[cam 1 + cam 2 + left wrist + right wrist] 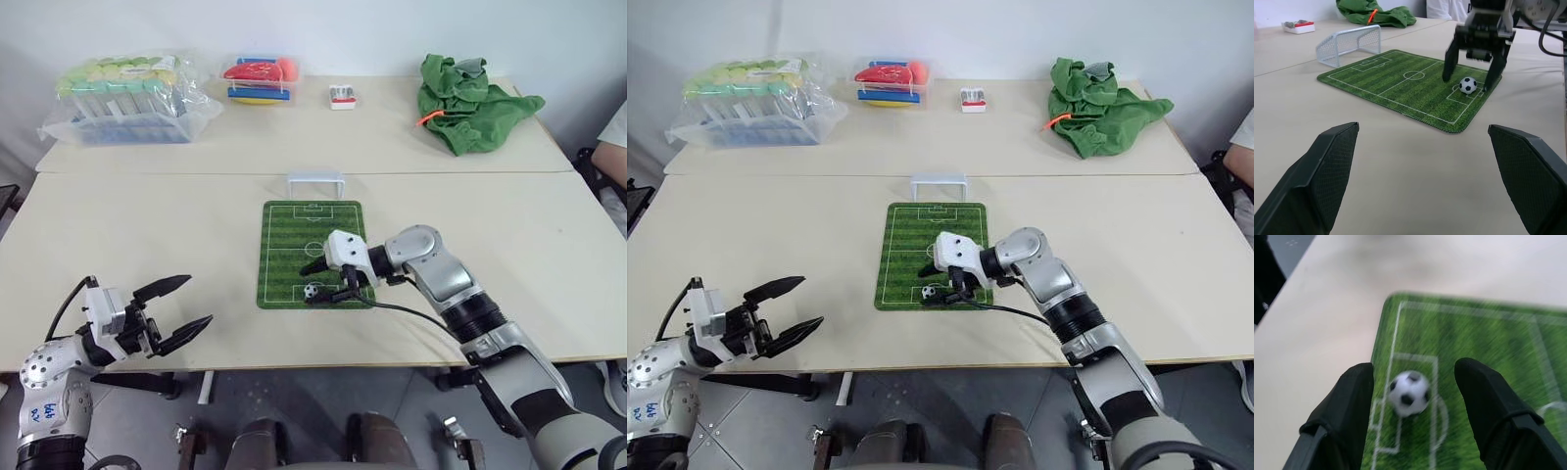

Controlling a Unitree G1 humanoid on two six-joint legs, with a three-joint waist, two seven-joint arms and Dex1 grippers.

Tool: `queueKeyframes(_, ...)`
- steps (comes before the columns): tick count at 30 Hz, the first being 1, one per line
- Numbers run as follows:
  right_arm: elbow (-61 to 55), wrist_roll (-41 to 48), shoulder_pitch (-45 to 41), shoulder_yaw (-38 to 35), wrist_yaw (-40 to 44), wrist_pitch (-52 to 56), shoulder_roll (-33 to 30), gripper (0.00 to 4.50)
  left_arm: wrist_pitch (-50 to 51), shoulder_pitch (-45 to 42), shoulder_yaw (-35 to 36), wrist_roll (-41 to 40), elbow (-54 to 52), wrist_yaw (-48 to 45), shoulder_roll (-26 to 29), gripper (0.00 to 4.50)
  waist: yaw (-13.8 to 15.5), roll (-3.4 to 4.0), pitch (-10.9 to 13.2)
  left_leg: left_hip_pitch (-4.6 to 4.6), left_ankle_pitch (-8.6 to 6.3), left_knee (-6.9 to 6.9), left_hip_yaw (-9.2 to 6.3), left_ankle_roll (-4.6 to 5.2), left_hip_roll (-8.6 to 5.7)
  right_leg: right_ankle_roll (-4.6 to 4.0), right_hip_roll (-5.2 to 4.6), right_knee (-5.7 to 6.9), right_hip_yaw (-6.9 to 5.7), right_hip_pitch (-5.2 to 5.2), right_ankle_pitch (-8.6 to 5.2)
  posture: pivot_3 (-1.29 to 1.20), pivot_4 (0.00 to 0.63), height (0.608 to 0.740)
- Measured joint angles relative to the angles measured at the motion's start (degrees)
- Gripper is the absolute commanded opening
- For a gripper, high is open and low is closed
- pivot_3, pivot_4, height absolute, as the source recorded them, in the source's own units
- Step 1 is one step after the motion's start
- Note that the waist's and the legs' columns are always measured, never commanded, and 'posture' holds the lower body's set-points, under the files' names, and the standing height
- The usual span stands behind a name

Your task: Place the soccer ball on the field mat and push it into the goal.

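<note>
Along the far edge of the tabletop (147, 211) I can see four things that have no part in the job. At the far left corner lies a clear plastic bag (127, 98) of pale green and blue tubes, slumped toward the edge. Just beside it, toward the middle, stands a small clear bin (261, 80) holding red, blue and yellow pieces (I cannot tell what they are). Near the middle of the far edge sits a small white-and-red box (342, 96). At the far right corner a crumpled green cloth (473, 104) lies heaped, with a thin orange strip showing at its near side. Beyond the right edge, a person's white sleeve (615, 127) shows.
</note>
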Motion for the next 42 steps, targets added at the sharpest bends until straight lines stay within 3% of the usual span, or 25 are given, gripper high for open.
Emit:
queueKeyframes(9,-24.2,4.3,11.4,0.6,-1.9,13.9,-4.5,0.02,2.2,-0.9,-0.8,-1.3,0.3,-4.3,0.4,4.5,0.3,-0.03,0.0,-0.03,-0.02,-0.04,0.0,-0.02,-0.1,0.0,0.0,-0.06,-0.01,0.01,0.0,0.0,0.15,0.74)
queueKeyframes(12,-24.3,3.8,14.1,3.3,-2.6,14.4,-4.5,0.02,2.7,-0.8,-0.7,-1.4,0.9,-5.4,1.6,4.5,0.1,-0.01,0.0,0.0,-0.02,-0.04,0.07,-0.02,-0.21,0.0,0.02,-0.06,0.02,-0.01,0.0,0.0,0.15,0.74)
queueKeyframes(20,-15.2,1.8,11.3,3.5,-4.5,10.4,-2.0,0.02,2.5,0.7,-0.2,-1.3,1.7,-5.6,2.5,4.5,0.0,-0.01,0.0,0.01,-0.02,-0.04,0.05,-0.03,-0.07,0.0,0.02,-0.05,0.02,-0.01,0.0,0.0,0.15,0.74)
queueKeyframes(26,0.5,-1.3,2.7,2.7,-8.3,3.1,0.9,0.02,2.4,1.1,-0.2,-1.3,1.4,-4.4,2.4,4.5,-0.1,0.0,0.0,0.01,-0.02,-0.04,0.06,-0.03,-0.05,0.0,0.02,-0.04,0.03,-0.01,0.0,0.0,0.15,0.74)
queueKeyframes(32,19.5,-4.3,-11.6,-4.2,-17.1,-6.6,2.1,0.02,2.1,-1.9,-0.6,-0.7,2.2,-2.4,2.3,4.5,-0.2,0.04,0.0,-0.02,-0.02,-0.05,0.04,-0.04,-0.02,0.0,0.02,-0.01,0.01,-0.05,0.0,0.0,0.15,0.74)
queueKeyframes(37,22.6,-4.0,-14.6,-8.7,-19.4,-9.3,2.1,0.02,2.7,-4.9,-0.4,0.0,4.1,1.5,2.1,4.5,-0.8,0.04,0.0,-0.02,-0.02,-0.12,0.01,-0.04,-0.05,0.0,0.02,-0.01,-0.03,-0.06,0.0,0.0,0.15,0.74)
queueKeyframes(42,17.6,-0.2,-11.0,-12.1,-15.8,-7.0,-0.2,0.19,5.6,-6.8,-0.1,0.0,4.5,8.1,0.8,4.5,-1.2,0.04,0.0,-0.05,-0.02,-0.12,-0.08,-0.04,-0.04,0.0,0.01,0.0,-0.03,-0.03,0.0,0.0,0.15,0.74)
